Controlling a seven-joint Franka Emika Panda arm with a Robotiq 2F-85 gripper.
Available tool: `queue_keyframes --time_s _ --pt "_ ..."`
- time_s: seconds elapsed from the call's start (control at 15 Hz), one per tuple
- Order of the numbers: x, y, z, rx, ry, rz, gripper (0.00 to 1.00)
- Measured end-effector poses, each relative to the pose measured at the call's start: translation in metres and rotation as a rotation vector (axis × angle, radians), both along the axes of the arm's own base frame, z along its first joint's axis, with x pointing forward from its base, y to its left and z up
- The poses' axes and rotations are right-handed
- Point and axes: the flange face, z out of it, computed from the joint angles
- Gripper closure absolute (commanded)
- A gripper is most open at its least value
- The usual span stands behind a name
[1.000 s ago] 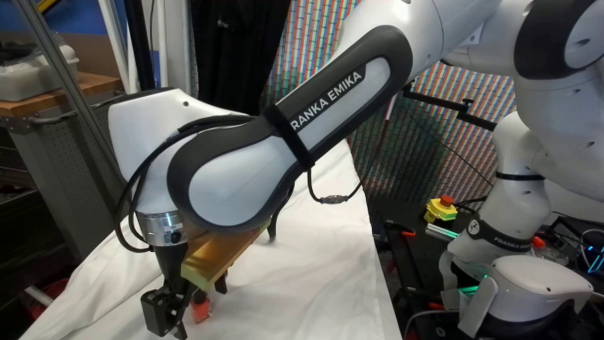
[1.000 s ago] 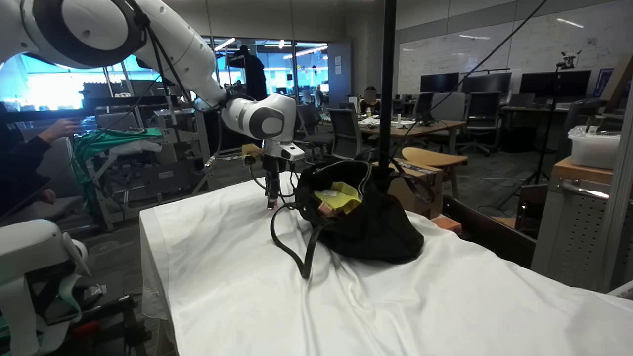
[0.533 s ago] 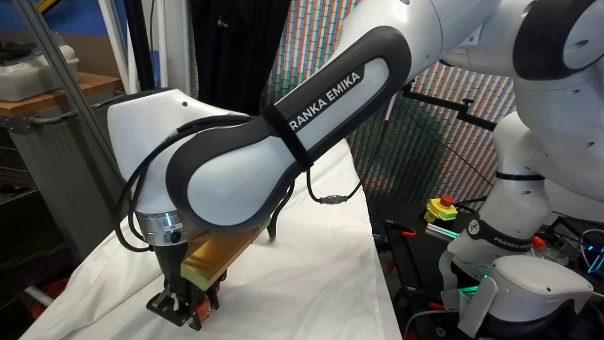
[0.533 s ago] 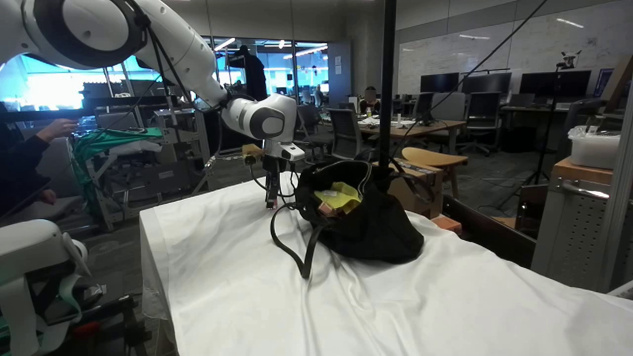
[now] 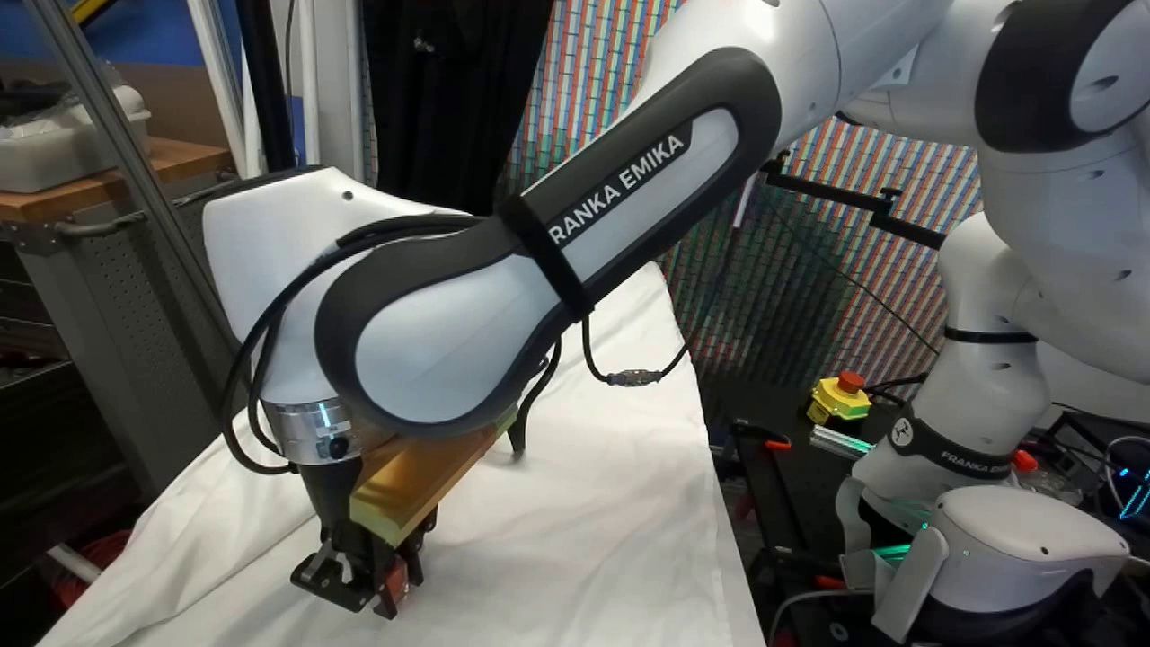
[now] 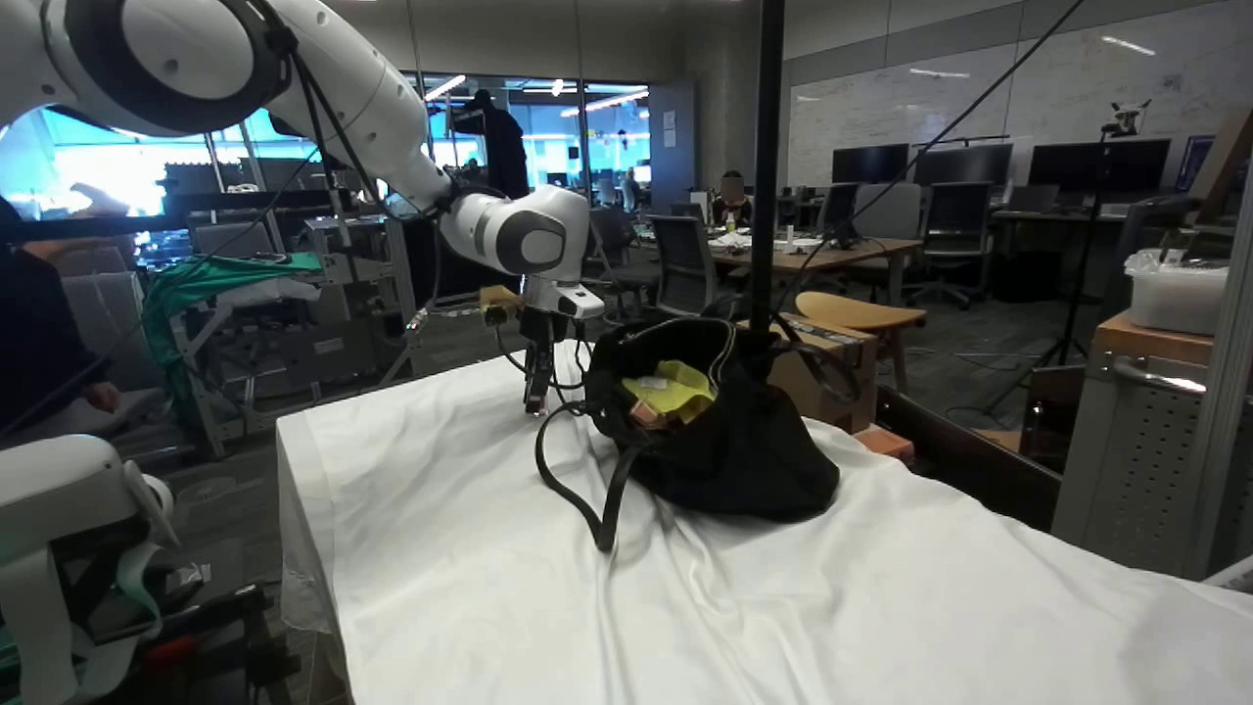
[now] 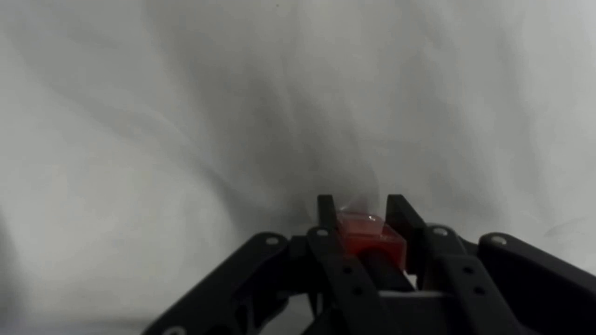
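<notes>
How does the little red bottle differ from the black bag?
The red bottle is small and glossy; the black bag is far larger and looks soft. The bottle is pinched in the gripper; the bag sags open on the white cloth. Both show black, the bottle at its cap.

A robotics lab in an office-like room
Franka Emika robot arm [image 5: 629, 184] and emergency-stop button [image 5: 840, 398] near a cloth-covered table [image 6: 450, 548]; beyond its far edge, office chairs [image 6: 682, 257], monitors [image 6: 869, 165] and a scribbled whiteboard [image 6: 1038, 103].
</notes>
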Motion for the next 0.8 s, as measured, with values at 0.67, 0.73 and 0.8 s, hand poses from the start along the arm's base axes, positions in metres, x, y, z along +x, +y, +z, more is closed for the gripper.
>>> queue_keyframes --time_s 0.67,0.73,0.8 --pt "-0.015 -0.044 0.068 -0.091 -0.004 0.025 0.84" --pt "-0.017 -0.052 0.080 -0.098 -0.017 0.021 0.84" --pt "-0.019 -0.060 0.092 -0.103 -0.030 0.014 0.84"
